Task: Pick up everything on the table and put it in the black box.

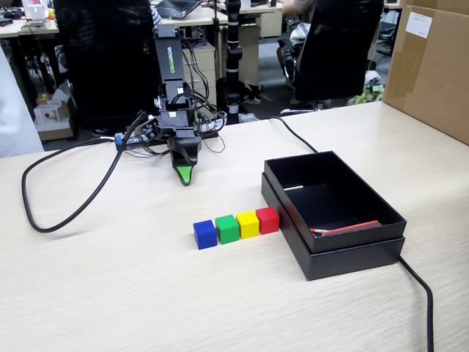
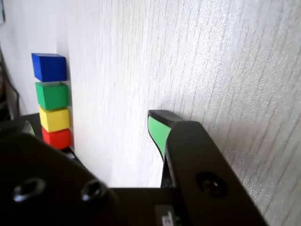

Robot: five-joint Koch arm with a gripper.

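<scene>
Only the fixed view shows the black box [image 1: 333, 249]; the pincer [image 1: 186, 174] is open and empty.

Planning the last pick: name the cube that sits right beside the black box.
The red cube, at the right end of the row in the fixed view, next to the black box. The yellow, green and blue cubes line up progressively farther away.

An office: black swivel chairs [image 1: 338, 48], desks [image 1: 198, 16] with a laptop [image 1: 176, 7], and cardboard cartons [image 1: 432, 66] behind the table [image 1: 110, 293].

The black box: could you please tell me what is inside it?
Inside the black box lies a thin red-orange stick along the near wall; no cubes. That wall hides the floor strip beneath it.
</scene>
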